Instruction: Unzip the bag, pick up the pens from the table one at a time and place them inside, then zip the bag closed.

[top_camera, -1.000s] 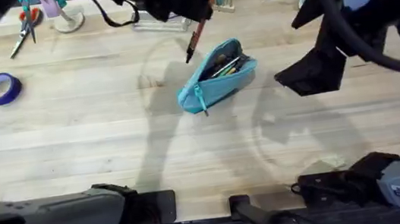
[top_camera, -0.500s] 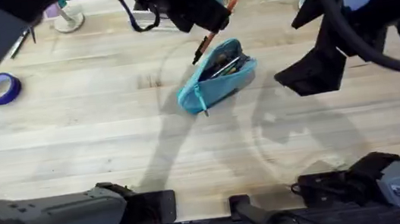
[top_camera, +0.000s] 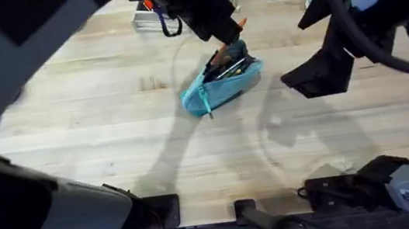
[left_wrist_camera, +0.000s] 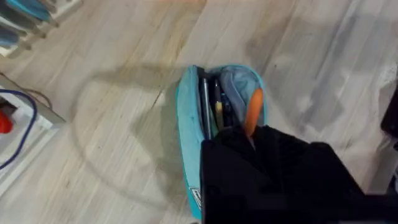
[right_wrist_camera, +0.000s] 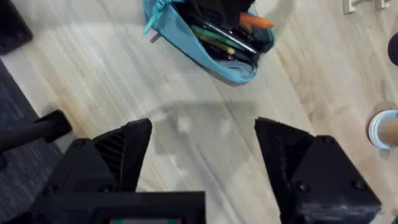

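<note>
Orange pen (top_camera: 236, 31) goes tip-first into the open bag (top_camera: 221, 87), pinched in the left gripper (top_camera: 220, 40), which hangs right over the pouch's mouth. Left wrist view: the pen's orange back end sticks up from the black fingers (left_wrist_camera: 267, 162) beside a silver-grey pen (left_wrist_camera: 204, 102). The right gripper (right_wrist_camera: 202, 140) hovers off to the side above the table (top_camera: 112, 126), fingers spread wide, nothing between them, the bag (right_wrist_camera: 205, 43) just ahead of it.
</note>
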